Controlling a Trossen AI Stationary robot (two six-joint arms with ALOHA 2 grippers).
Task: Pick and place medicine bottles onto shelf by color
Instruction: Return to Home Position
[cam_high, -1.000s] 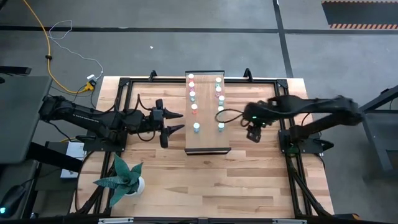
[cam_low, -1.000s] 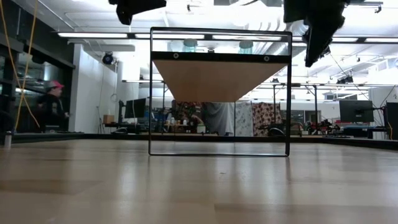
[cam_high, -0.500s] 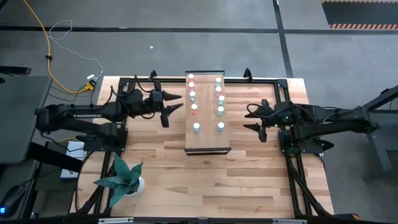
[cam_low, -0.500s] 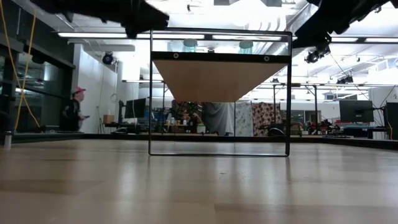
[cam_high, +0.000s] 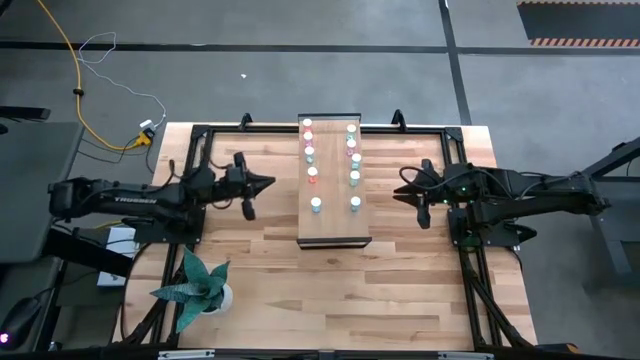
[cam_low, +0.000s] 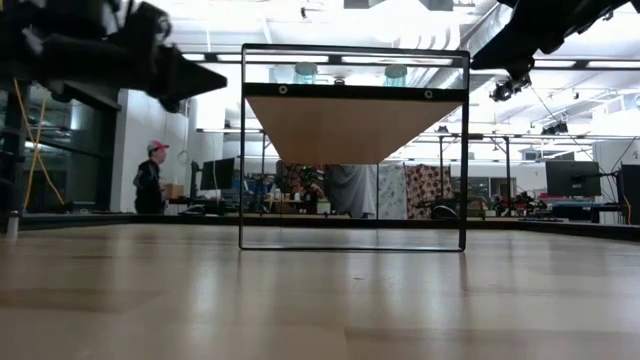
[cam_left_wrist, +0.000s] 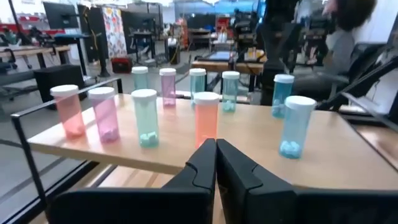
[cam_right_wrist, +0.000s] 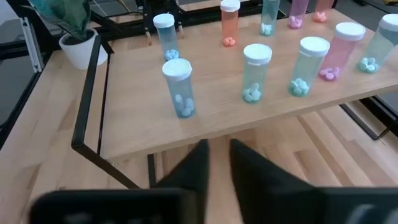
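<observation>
The shelf (cam_high: 335, 226) is a raised light-wood board on a black wire frame (cam_low: 350, 125) at the table's middle. The medicine bottles stand upright on it in two rows: pink, orange, teal and blue vials with white caps (cam_high: 312, 173) (cam_left_wrist: 206, 118) (cam_right_wrist: 179, 87). My left gripper (cam_high: 262, 185) (cam_left_wrist: 216, 163) hovers left of the shelf, pointing level at it, shut and empty. My right gripper (cam_high: 400, 191) (cam_right_wrist: 217, 163) hovers right of the shelf, tipped slightly down toward it. Its fingers are a narrow gap apart with nothing between them.
A potted plant (cam_high: 200, 286) stands near the table's front left corner. Black frame rails (cam_high: 200, 150) run along the table's edges. Bare tabletop (cam_high: 340, 300) lies in front of the shelf. A person (cam_low: 150, 176) stands far off in the room behind.
My left gripper has drawn back from the shelf toward the table's left edge, sunk lower, and shut its fingers. My right gripper has stayed beside the shelf, tipped up from pointing down to nearly level, and brought its fingers close together.
</observation>
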